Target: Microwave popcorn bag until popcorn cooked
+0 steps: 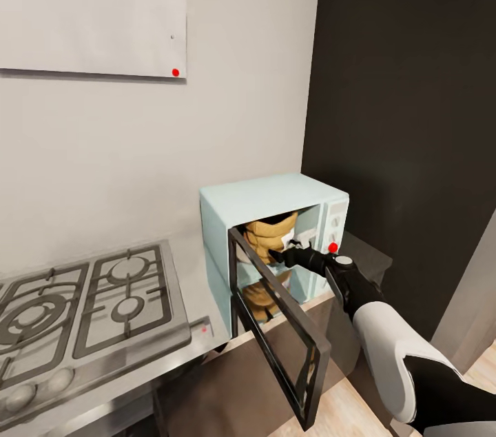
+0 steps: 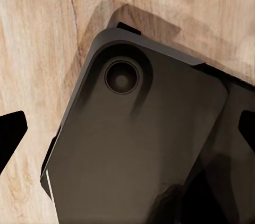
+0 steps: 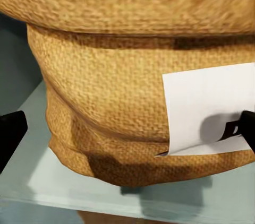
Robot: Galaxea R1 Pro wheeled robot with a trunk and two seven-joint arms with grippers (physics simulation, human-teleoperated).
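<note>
The mint-blue microwave [image 1: 275, 199] stands on the steel countertop [image 1: 195, 278] with its dark glass door [image 1: 279, 344] swung open toward me. The tan burlap popcorn bag [image 1: 270, 230] stands upright inside it, on the pale floor of the cavity [image 3: 48, 181], white label [image 3: 207, 107] facing out. My right gripper [image 1: 282, 256] reaches into the opening just in front of the bag. Its fingers [image 3: 10, 134] are spread wide on both sides of the sack, open and not pressing it. The popcorn is hidden inside the bag. My left gripper [image 2: 127, 134] hangs open over the wooden floor.
A grey gas hob [image 1: 83, 306] with black grates lies left of the microwave. A tall dark panel [image 1: 413, 113] rises right of it, and a white wall cabinet [image 1: 89, 9] hangs above. The robot's dark base [image 2: 138, 149] sits below the left gripper.
</note>
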